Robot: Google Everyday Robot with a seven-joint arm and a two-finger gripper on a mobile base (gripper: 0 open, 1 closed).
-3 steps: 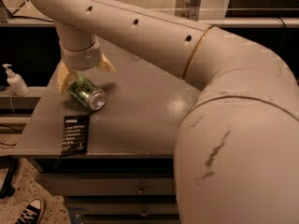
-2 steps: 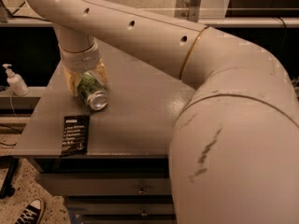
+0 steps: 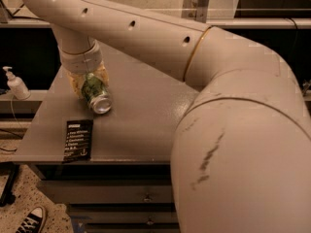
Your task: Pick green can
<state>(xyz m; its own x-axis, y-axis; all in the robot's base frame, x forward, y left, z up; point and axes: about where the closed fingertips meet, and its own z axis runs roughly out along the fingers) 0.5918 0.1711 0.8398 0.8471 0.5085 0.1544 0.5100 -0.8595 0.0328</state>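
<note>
The green can (image 3: 97, 99) lies on its side on the grey table (image 3: 146, 125), left of the middle and about halfway back, with its silver end turned toward the camera. My gripper (image 3: 89, 87) comes down from the large cream arm onto the can. Its pale yellow fingers (image 3: 74, 85) sit on either side of the green body and are closed against it. The can's far end is hidden under the wrist.
A flat black packet with white text (image 3: 77, 140) lies near the table's front left edge. A white pump bottle (image 3: 17, 85) stands on a lower shelf to the left. My arm's bulky elbow fills the right half. Drawers (image 3: 112, 195) sit below the table, and a sneaker (image 3: 31, 221) is on the floor.
The fingers, spread wide beside the can a second ago, have closed in on it. The can has turned so its silver end faces the camera more.
</note>
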